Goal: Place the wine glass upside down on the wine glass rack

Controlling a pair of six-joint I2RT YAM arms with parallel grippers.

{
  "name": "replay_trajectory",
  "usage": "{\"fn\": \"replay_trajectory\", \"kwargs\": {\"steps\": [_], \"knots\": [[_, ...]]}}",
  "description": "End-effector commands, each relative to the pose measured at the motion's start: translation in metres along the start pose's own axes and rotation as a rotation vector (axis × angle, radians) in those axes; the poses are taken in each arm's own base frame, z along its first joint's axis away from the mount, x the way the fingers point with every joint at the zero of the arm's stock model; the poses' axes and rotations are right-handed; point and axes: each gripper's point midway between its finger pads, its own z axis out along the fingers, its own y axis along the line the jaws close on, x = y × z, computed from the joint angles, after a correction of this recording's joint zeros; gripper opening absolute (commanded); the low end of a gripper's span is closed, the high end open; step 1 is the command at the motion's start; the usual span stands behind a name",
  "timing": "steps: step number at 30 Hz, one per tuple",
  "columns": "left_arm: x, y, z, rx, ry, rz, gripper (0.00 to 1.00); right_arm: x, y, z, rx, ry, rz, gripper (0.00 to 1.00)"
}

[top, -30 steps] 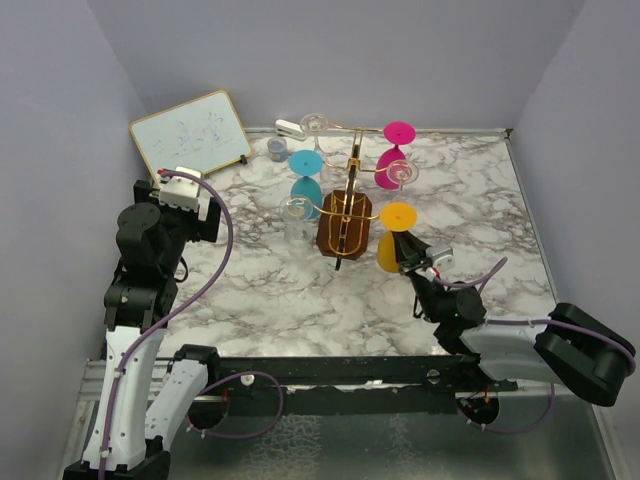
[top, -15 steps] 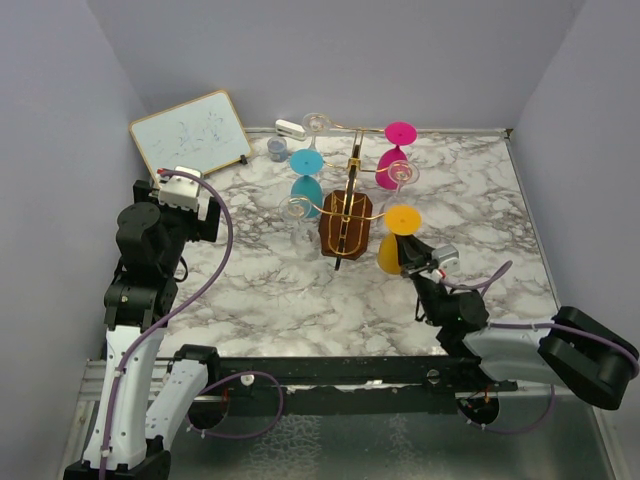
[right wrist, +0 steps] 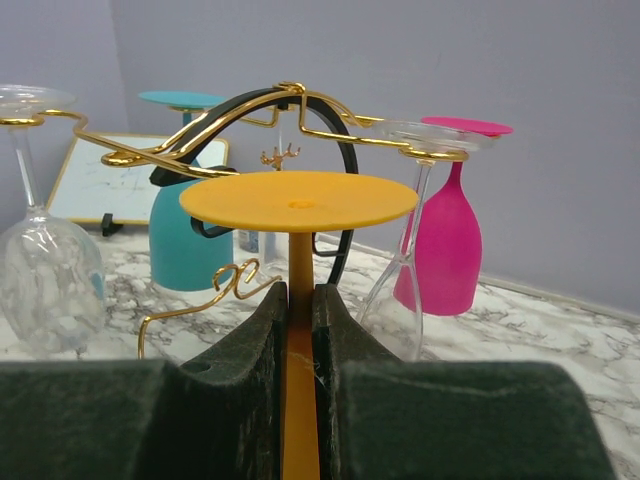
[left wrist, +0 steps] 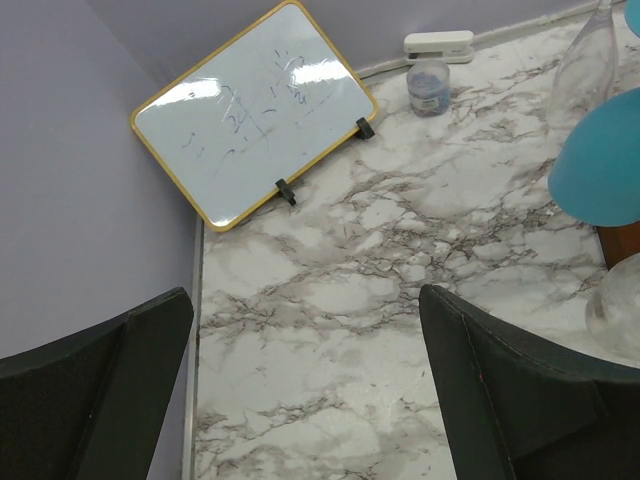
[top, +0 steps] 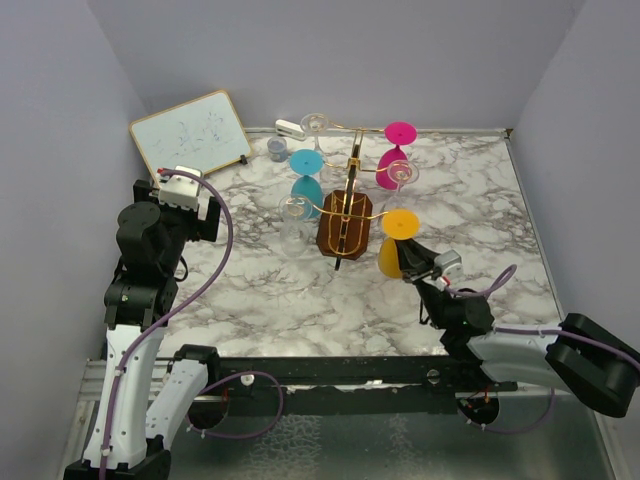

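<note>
- The right gripper (right wrist: 300, 300) clamps the stem of the upturned yellow wine glass (right wrist: 298, 200), just right of the wine glass rack (top: 345, 225). The left gripper (left wrist: 300, 400) hangs open at the left.
- Risk: if the stem misses a slot, the foot could snag a scroll arm or knock the pink glass (right wrist: 445, 240).
- Compared with a second ago, the glass and gripper sit slightly nearer and further right.

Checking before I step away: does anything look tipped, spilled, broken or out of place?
Nothing stands out. The teal glass and pink glass hang upside down on the wine glass rack; the yellow wine glass is upside down too, stem clamped in the right gripper. No spills visible.
</note>
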Motion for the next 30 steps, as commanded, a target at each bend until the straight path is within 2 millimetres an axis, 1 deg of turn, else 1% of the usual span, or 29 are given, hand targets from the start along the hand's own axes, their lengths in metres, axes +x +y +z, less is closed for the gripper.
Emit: {"fn": "replay_trajectory", "kwargs": {"steps": [1, 5, 11, 12, 14, 17, 24, 27, 29, 30], "knots": [[-0.002, 0.000, 0.001, 0.005, -0.018, -0.006, 0.99, -0.017, 0.013, 0.000, -0.078, -0.074, 0.024, 0.01], [-0.002, 0.000, 0.001, 0.004, -0.016, -0.007, 0.99, -0.013, 0.021, 0.005, -0.107, -0.062, 0.029, 0.01], [-0.002, 0.001, 0.000, 0.001, -0.016, -0.003, 0.99, -0.008, 0.027, 0.010, -0.118, -0.050, 0.041, 0.01], [-0.002, 0.001, 0.000, 0.001, -0.016, -0.003, 0.99, -0.007, 0.028, 0.011, -0.118, -0.049, 0.041, 0.04], [-0.002, 0.001, 0.000, 0.001, -0.017, -0.003, 0.99, -0.007, 0.028, 0.012, -0.117, -0.049, 0.042, 0.18], [-0.002, 0.001, 0.001, 0.000, -0.015, -0.004, 0.99, -0.007, 0.028, 0.012, -0.117, -0.051, 0.045, 0.31], [-0.002, 0.001, 0.001, -0.001, -0.017, -0.004, 0.99, -0.005, 0.025, 0.007, -0.111, -0.039, 0.057, 0.45], [-0.002, 0.001, 0.001, 0.002, -0.015, -0.004, 0.99, -0.007, 0.022, 0.005, -0.099, -0.043, 0.059, 0.60], [-0.002, 0.001, 0.001, 0.002, -0.015, -0.003, 0.99, -0.008, 0.020, 0.004, -0.092, -0.040, 0.055, 0.66], [-0.001, 0.001, 0.001, 0.001, -0.014, -0.004, 0.99, -0.009, 0.019, 0.004, -0.088, -0.039, 0.053, 0.67]]}}
